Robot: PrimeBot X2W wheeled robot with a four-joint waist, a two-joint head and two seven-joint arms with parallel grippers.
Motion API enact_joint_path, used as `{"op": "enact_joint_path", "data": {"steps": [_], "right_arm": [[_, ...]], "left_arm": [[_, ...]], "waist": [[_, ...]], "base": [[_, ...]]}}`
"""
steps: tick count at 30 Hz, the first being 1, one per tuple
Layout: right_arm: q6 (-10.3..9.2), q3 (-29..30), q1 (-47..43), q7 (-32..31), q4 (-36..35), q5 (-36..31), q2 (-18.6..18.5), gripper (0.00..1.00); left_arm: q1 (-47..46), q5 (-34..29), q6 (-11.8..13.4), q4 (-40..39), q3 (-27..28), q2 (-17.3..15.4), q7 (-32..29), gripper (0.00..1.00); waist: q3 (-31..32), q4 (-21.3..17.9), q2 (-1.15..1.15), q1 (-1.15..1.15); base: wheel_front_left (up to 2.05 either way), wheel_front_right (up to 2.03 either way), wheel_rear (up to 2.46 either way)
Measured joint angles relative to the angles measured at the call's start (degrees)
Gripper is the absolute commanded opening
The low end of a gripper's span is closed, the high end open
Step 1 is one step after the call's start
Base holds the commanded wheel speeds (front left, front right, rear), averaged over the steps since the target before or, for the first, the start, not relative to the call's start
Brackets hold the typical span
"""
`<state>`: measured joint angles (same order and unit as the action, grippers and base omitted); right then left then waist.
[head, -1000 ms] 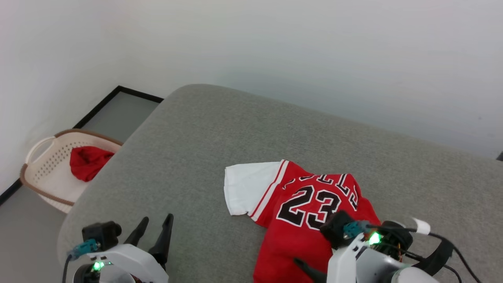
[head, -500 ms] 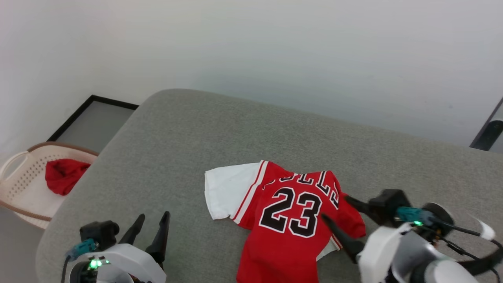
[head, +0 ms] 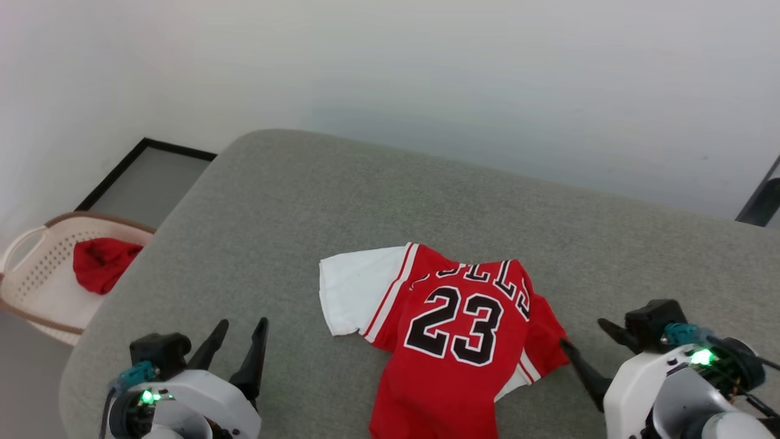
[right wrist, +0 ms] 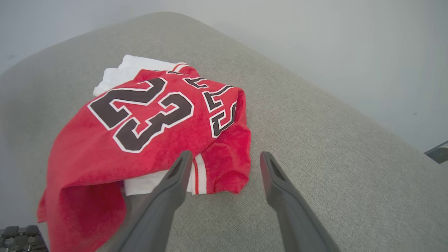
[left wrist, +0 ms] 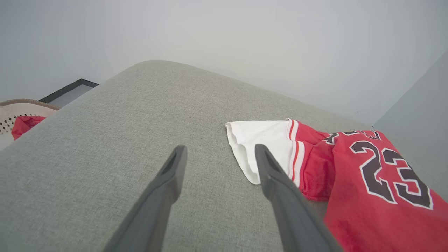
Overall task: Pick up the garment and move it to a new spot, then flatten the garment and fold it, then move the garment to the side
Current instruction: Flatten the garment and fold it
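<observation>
Head view: the garment [head: 457, 341] lies rumpled just ahead of the right claw [head: 581, 332], spread wide and empty (left claw [head: 244, 322] likewise); flattening looks due, so pinch an edge next.

The grey bed [head: 341, 201] is soft, with round corners. One red jersey [head: 463, 329] lies on it, rumpled, its white part flat.

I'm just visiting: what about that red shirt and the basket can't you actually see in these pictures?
Garment, head view: its lower end is cut off by the bottom edge.
Lettering above the 23, head view: a fold hides the letters' tops.
Basket, head view: cut by the left edge; the red cloth inside is bundled, kind unclear.
</observation>
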<state>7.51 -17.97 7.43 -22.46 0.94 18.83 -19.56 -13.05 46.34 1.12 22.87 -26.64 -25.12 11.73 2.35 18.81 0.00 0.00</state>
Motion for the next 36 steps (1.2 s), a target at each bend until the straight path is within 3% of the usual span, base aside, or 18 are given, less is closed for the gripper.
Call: {"op": "enact_joint_path", "data": {"steps": [13, 19, 26, 33, 34, 35, 36], "right_arm": [[0.00, 2.8, 5.2, -10.9, 7.6, 1.8, -1.7, 1.00], [0.00, 2.6, 7.5, -12.5, 11.3, 3.2, -1.6, 1.00], [0.00, 1.1, 9.0, -13.5, 15.3, 4.9, -0.7, 1.00], [0.00, 0.9, 10.8, -14.3, 19.6, 5.2, 0.1, 1.00], [0.00, 0.7, 11.1, -14.4, 20.2, 5.2, 0.1, 0.36], [0.00, 0.6, 11.2, -14.3, 20.5, 5.2, 0.1, 0.00], [0.00, 0.6, 11.4, -14.0, 20.9, 5.3, 0.1, 0.00]], "left_arm": [[-2.7, -2.7, 0.6, 1.6, -0.3, 1.2, 2.1, 1.00], [-4.0, -6.6, 2.0, 2.3, 1.1, 2.5, 3.2, 1.00], [-2.6, -15.0, 3.5, -1.9, 8.8, 5.2, 3.4, 1.00], [0.8, -21.8, 1.9, -4.1, 15.9, 9.4, 3.4, 1.00], [1.2, -22.5, 1.6, -4.3, 16.9, 10.0, 3.4, 1.00], [1.4, -23.3, 1.1, -4.5, 17.7, 10.5, 3.4, 1.00], [1.5, -24.0, 0.8, -4.6, 18.5, 11.0, 3.4, 1.00]], "waist": [[-3.8, 4.1, 0.00, 0.00], [-5.7, 6.5, 0.00, 0.00], [-7.5, 8.4, 0.00, 0.00], [-8.0, 9.0, 0.00, 0.00], [-8.0, 9.1, 0.00, 0.00], [-8.0, 9.1, 0.00, 0.00], [-8.0, 9.1, 0.00, 0.00]], "base": [[0.00, 0.00, 0.00], [0.00, 0.00, 0.00], [0.00, 0.00, 0.00], [0.00, 0.00, 0.00], [0.00, 0.00, 0.00], [0.00, 0.00, 0.00], [0.00, 0.00, 0.00]]}}
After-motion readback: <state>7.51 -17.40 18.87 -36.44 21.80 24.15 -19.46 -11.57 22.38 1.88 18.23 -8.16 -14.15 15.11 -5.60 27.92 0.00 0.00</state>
